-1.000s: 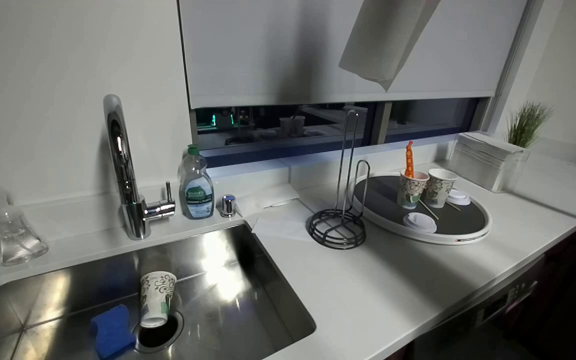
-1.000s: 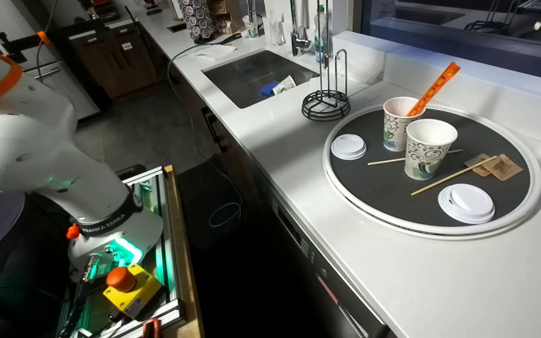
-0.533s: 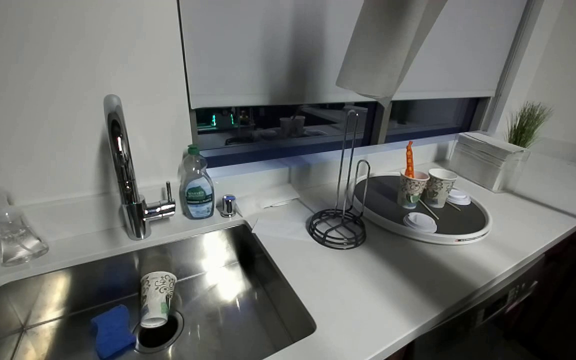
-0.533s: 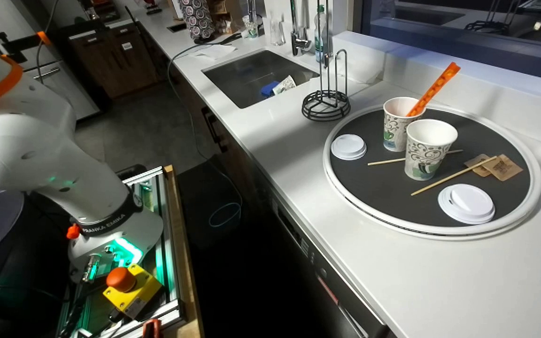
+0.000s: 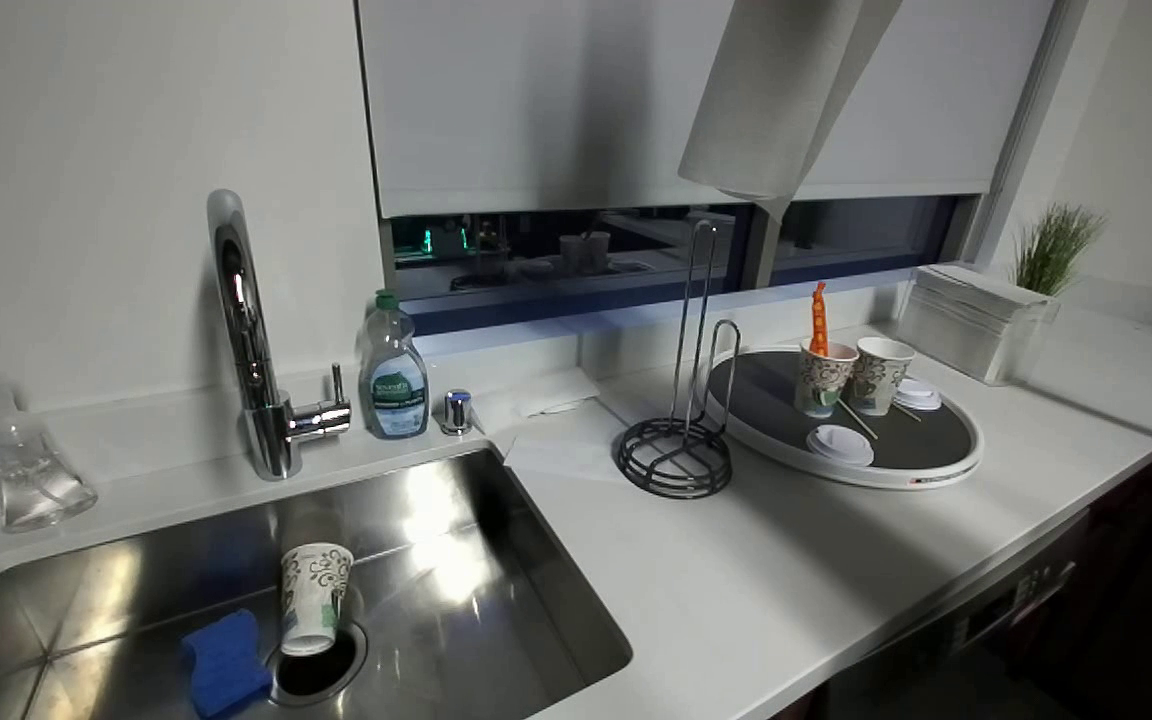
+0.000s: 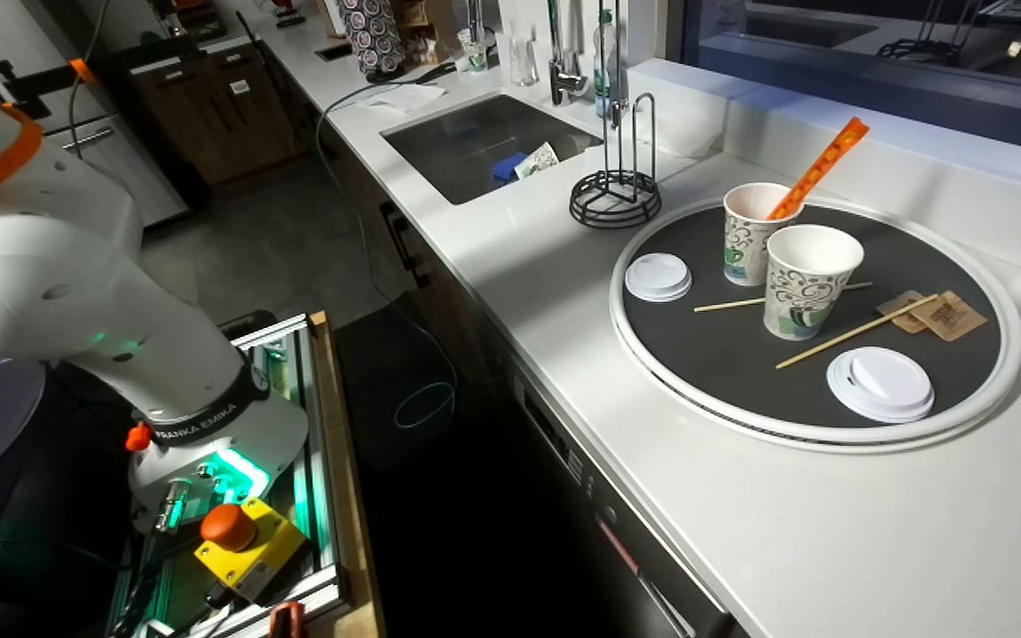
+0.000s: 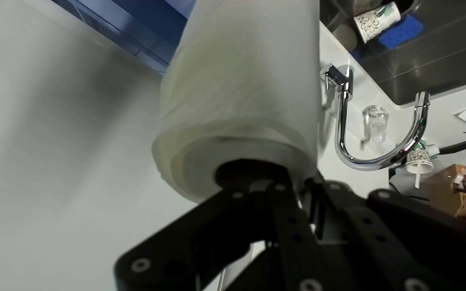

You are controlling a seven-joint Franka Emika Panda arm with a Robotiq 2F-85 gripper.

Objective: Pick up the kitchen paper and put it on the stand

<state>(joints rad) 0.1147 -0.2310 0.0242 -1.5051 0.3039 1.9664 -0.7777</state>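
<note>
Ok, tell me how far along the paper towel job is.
Done: the paper towel roll is picked up, hanging clear of the counter. In hand: the gripper holds it by one end. Left: line it up over the wire paper towel stand, which stands without a roll in both exterior views, lower it and release.

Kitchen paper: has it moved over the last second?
Yes, downward in an exterior view: a second ago the lowest tip of the kitchen paper was above the bottom edge of the white blind; now it hangs below that edge.
</note>
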